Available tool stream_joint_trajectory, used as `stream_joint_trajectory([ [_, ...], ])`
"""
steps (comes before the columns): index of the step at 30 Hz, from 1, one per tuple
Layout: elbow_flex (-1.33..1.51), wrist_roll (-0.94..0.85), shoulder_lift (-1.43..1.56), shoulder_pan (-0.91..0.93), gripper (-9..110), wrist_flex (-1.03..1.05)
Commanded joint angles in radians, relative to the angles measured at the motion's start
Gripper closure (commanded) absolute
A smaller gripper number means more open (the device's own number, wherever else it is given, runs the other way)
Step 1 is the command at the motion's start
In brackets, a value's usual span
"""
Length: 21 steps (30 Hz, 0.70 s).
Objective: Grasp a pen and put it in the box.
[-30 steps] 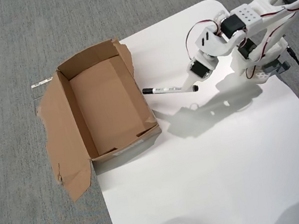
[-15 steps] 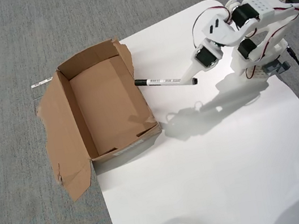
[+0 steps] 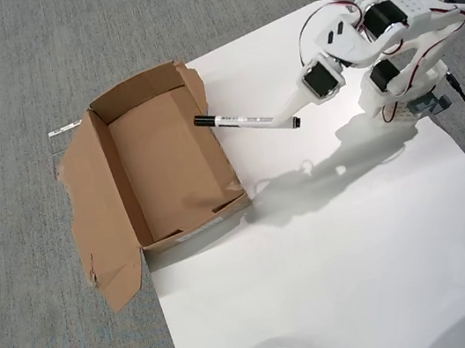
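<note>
The pincer is clamping one end of the slim white pen, its black cap reaching over the ragged brown cardboard box on the smooth white counter.

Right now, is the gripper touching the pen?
Touching. The overhead view shows the gripper closed on the pen's right end, holding it level above the table, its cap over the box wall.
</note>
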Motion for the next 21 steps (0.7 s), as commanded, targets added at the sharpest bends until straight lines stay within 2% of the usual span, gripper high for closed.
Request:
stream_joint_trajectory([
  [1,-0.036,-0.001,0.0,-0.002,101,-0.067],
  [6,-0.038,-0.001,-0.023,-0.002,101,-0.1],
  [21,-0.188,-0.001,-0.379,-0.001,101,-0.311],
])
